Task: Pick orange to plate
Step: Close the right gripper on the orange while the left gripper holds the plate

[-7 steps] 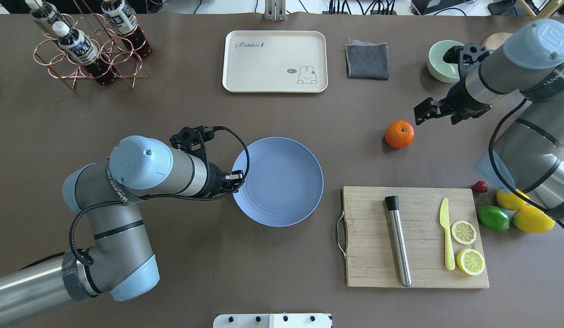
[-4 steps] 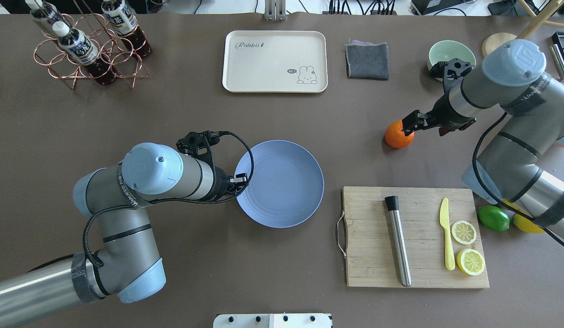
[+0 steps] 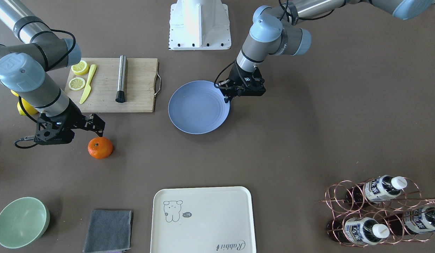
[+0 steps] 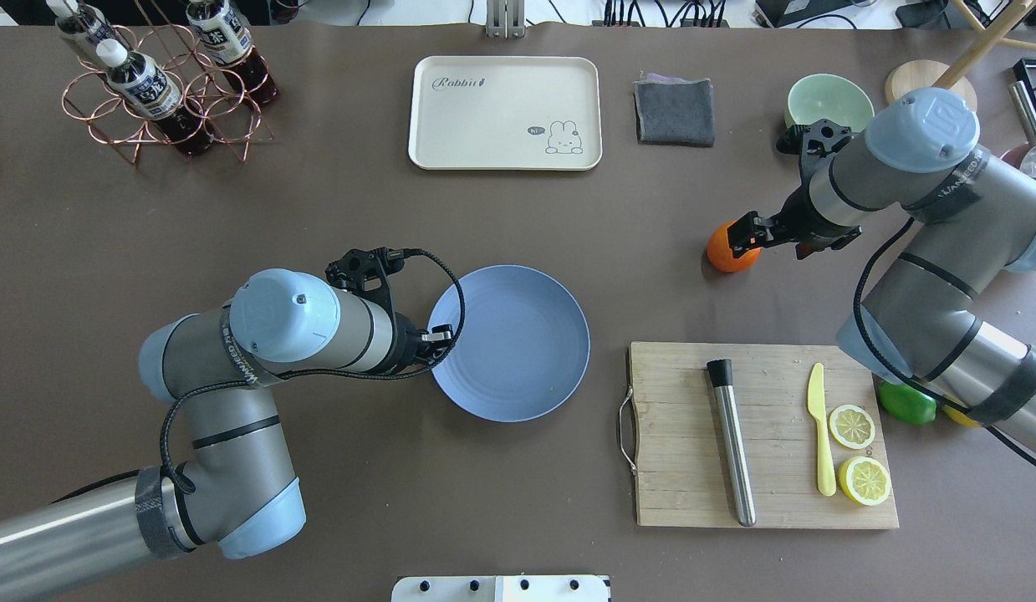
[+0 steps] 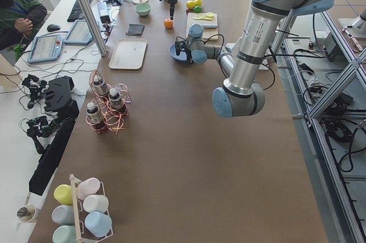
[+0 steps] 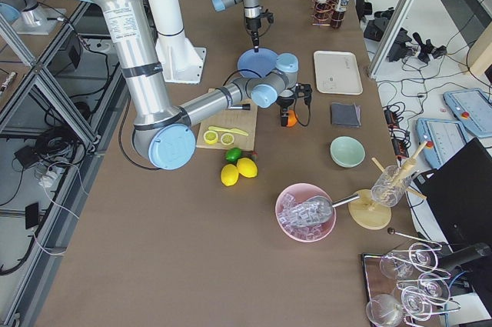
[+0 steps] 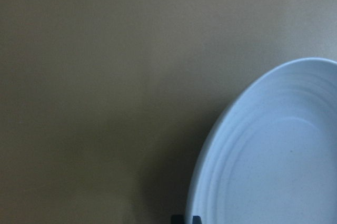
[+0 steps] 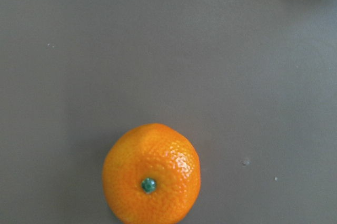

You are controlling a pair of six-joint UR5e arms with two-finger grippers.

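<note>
The orange lies on the brown table at the right, far from the light-blue plate in the middle. My right gripper hovers open just above the orange's right side, not touching it; in the front view it is beside and above the orange. The right wrist view shows the orange low in the frame with no fingers around it. My left gripper is shut on the plate's left rim, also seen in the front view. The plate holds nothing.
A wooden cutting board with a steel muddler, a yellow knife and lemon slices lies between plate and right arm. A lime, green bowl, grey cloth, cream tray and bottle rack ring the table.
My right gripper has come left and down until it partly covers the orange from above. The left arm shifted, and the plate slid slightly toward the robot with it.
</note>
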